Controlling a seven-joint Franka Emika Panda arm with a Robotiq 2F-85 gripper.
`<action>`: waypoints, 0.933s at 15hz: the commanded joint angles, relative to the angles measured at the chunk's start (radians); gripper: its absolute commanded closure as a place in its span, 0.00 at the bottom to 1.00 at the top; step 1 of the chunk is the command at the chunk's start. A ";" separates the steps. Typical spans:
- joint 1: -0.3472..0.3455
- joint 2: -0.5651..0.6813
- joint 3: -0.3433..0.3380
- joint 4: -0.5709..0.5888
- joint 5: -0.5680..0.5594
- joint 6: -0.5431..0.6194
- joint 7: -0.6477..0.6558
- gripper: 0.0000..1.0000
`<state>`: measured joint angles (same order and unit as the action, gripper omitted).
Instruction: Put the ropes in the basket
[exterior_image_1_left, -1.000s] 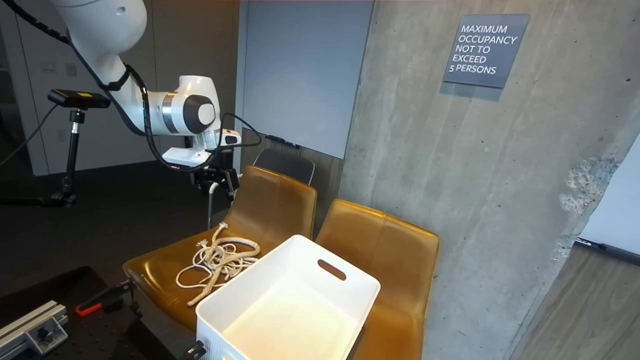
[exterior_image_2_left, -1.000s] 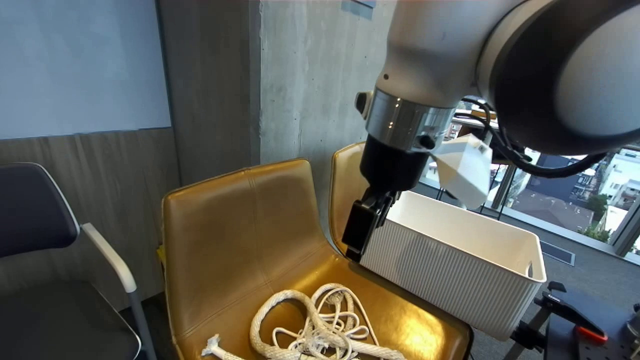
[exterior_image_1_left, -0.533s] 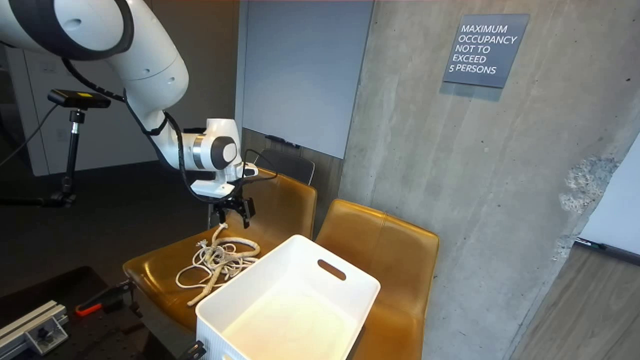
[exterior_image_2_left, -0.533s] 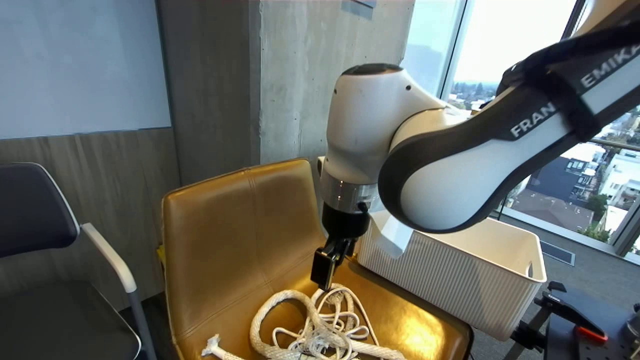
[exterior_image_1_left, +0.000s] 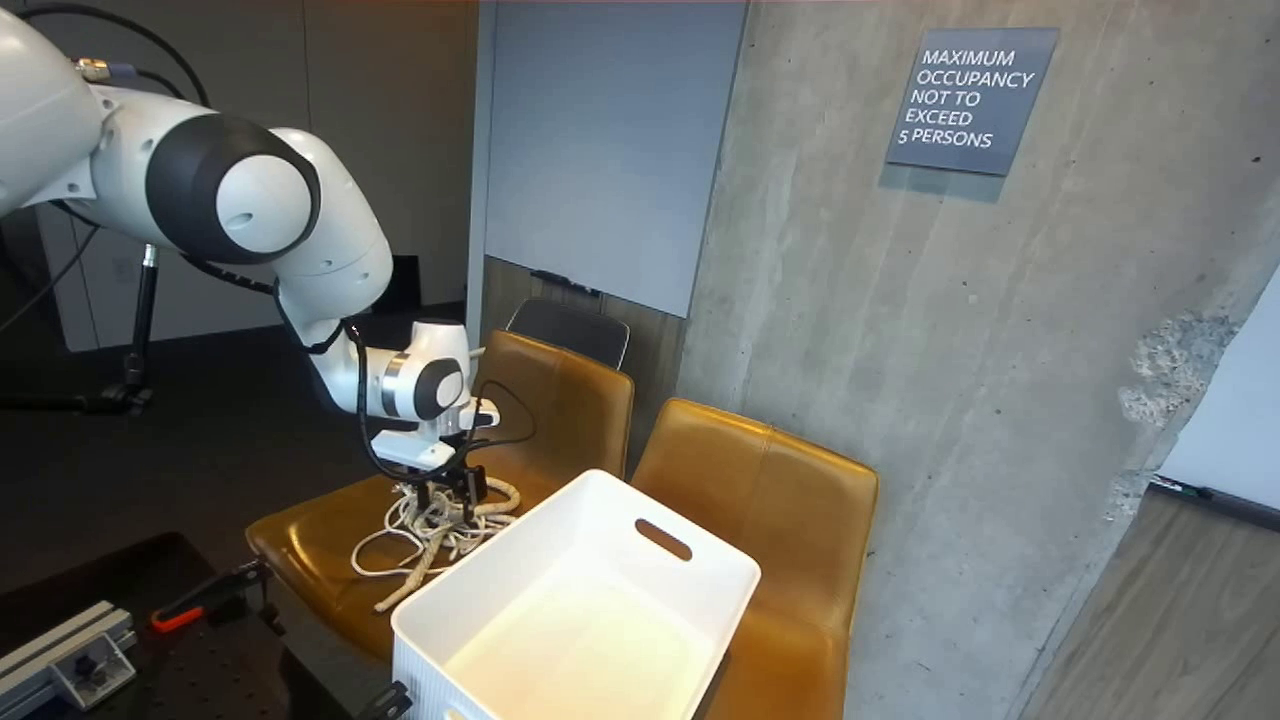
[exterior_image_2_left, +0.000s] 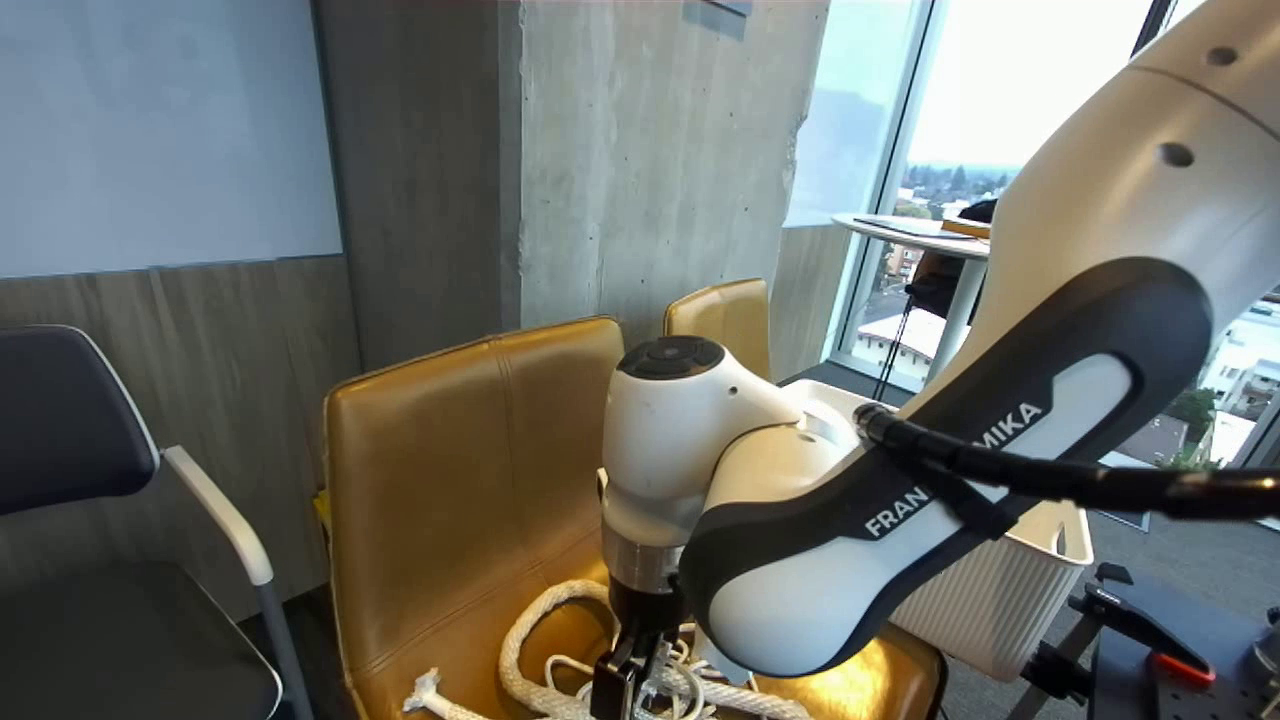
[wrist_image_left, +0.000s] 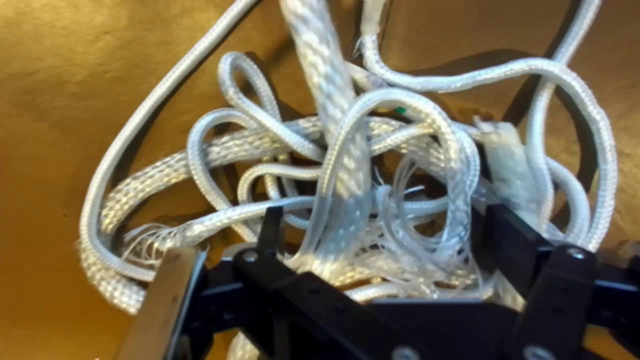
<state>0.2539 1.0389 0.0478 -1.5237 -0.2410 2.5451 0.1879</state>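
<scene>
Downward, end effector (exterior_image_1_left: 447, 511) over ropes (wrist_image_left: 354, 170).

The ropes (wrist_image_left: 345, 160) lie together in one heap on the seat of a chair (exterior_image_1_left: 575, 430). The tool (exterior_image_1_left: 447, 505) is directly over this heap: in the wrist view, some parts of the ropes appear between its two fingers (wrist_image_left: 512, 250), and other parts to the left and to the right of them. In an exterior view, the basket (exterior_image_1_left: 600, 530) stands just at the right of the ropes and before the backrest of a second chair (exterior_image_1_left: 760, 470). A third chair (exterior_image_1_left: 570, 332) is behind the first one.
</scene>
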 joint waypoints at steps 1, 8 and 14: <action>0.022 0.099 0.012 0.103 0.051 -0.001 -0.042 0.00; 0.031 0.203 0.019 0.199 0.088 -0.020 -0.098 0.43; 0.021 0.178 0.029 0.186 0.115 -0.027 -0.113 0.87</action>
<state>0.2822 1.1699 0.0651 -1.3766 -0.1524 2.5276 0.0986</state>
